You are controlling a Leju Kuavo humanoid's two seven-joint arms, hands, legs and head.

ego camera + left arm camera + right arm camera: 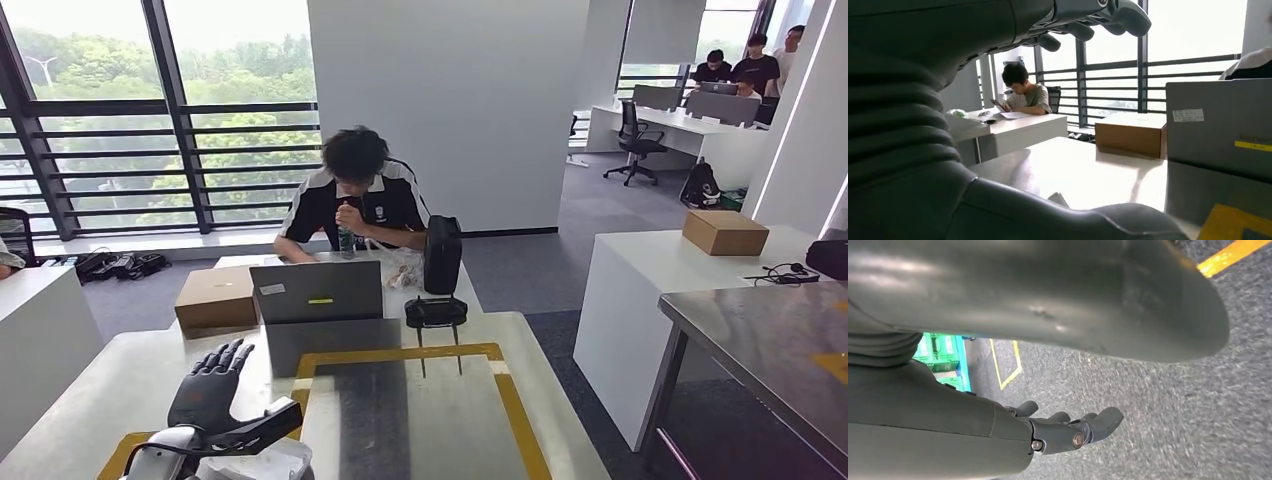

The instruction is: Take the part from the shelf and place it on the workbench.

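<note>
Over the workbench (420, 420) the left hand (205, 395) is held with fingers spread, nothing gripped, the right hand (1068, 432) likewise apparently empty; no part is seen delivered.

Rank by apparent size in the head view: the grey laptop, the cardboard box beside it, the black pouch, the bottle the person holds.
1. Grey laptop, largest.
2. Cardboard box, clearly smaller than the laptop.
3. Black pouch, standing upright.
4. Bottle, smallest, partly hidden by the person's hand.
All lie at similar distances, so the order seems safe.

No lettering on any label is legible.
</note>
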